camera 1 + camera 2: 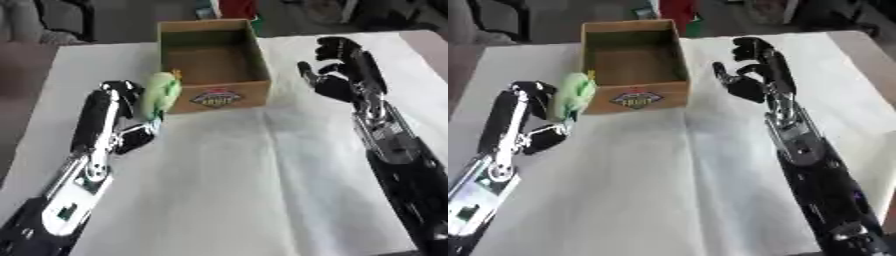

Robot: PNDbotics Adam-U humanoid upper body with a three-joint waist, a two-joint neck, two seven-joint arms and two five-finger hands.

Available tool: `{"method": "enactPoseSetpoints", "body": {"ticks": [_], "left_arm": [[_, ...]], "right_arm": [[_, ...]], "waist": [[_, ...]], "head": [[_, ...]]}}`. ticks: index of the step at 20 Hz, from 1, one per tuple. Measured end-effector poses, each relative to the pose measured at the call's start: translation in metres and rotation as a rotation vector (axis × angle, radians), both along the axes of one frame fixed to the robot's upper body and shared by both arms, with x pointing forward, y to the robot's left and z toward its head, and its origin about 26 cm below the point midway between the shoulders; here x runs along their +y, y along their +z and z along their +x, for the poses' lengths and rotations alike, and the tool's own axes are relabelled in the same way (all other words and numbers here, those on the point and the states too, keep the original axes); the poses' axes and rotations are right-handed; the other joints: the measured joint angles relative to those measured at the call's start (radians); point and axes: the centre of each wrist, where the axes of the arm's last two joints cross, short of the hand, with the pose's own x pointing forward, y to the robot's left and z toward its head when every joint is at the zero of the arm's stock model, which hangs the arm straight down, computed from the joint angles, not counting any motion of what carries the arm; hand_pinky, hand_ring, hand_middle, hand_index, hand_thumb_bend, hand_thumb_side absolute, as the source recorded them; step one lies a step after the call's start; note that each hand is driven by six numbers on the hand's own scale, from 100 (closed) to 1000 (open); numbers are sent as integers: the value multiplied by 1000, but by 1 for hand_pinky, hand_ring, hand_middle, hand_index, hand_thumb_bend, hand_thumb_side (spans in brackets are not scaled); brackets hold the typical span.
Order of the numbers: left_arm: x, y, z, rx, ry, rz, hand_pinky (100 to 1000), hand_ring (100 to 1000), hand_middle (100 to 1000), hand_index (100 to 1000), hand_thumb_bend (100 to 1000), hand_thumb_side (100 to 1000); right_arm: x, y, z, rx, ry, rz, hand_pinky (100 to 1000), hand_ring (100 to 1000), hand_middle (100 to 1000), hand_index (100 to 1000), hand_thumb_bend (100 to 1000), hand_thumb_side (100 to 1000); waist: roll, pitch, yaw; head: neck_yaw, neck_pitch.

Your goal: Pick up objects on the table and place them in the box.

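We have a pale green object held in our left hand, the fingers curled round it, just beside the near left corner of the cardboard box. What the green thing is we cannot make out; it looks soft, with a bit of yellow at its top. It sits at about the height of the box's rim, outside the left wall, so it is not yet over the opening.

To finish this step well, we judge the hand should lift a little and travel toward our right until the object is fully above the box's open top, clear of the rim, and only then let the fingers straighten. Releasing too early would drop it against the outside wall onto the white-covered bench.

Our right hand is raised above the bench just right of the box, fingers relaxed and holding nothing; it could steady the box if it shifts.
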Motion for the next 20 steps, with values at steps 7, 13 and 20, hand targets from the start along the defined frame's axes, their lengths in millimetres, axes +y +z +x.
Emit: {"method": "enactPoseSetpoints", "body": {"ticks": [7, 13, 20], "left_arm": [[4, 59, 0, -122, -24, -9, 449, 352, 279, 340, 132, 100], [3, 73, 31, -107, 34, 50, 487, 377, 300, 362, 139, 100], [-3, 49, 77, -24, 122, 143, 519, 403, 341, 404, 163, 100]], "right_arm": [[3, -1, 0, 3, 7, 6, 577, 711, 632, 764, 376, 100], [10, -4, 1, 14, 34, 3, 577, 711, 631, 764, 378, 100], [25, -7, 2, 25, 92, -2, 576, 711, 631, 765, 380, 100]], "waist": [[1, -2, -24], [6, -4, -67], [21, 0, -135]], "head": [[1, 4], [19, 4], [54, -3]]}}
